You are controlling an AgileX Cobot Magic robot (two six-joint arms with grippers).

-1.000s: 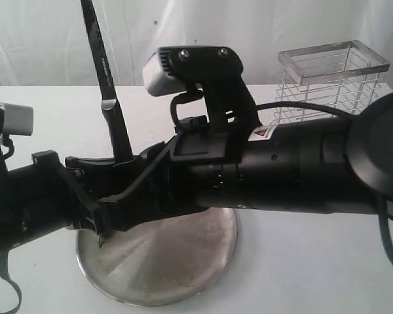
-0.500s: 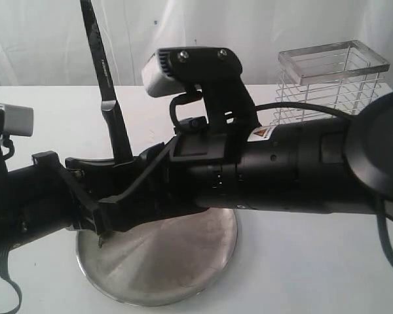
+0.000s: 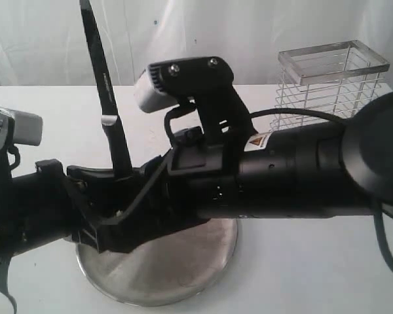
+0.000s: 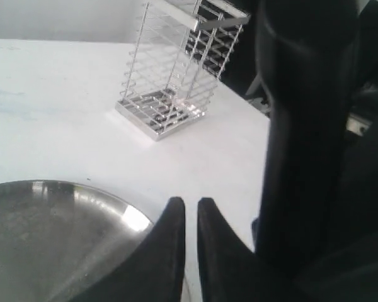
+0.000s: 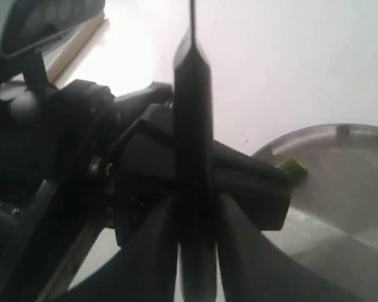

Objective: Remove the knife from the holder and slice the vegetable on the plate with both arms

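My right gripper reaches across from the right and is shut on the black handle of the knife, whose dark blade stands upright, point up. In the right wrist view the handle sits between the fingers. The steel plate lies below both grippers. A small green piece of the vegetable lies on the plate. My left gripper hangs over the plate's rim, shut but for a thin slit, nothing seen in it. The wire holder stands at the back right.
The bulky right arm spans the scene above the plate and hides most of it. The left arm comes in low from the left. White tabletop surrounds the plate; a white curtain hangs behind.
The right arm has shifted slightly left and its wrist has dipped, with the knife still upright. The left arm has sunk a little.
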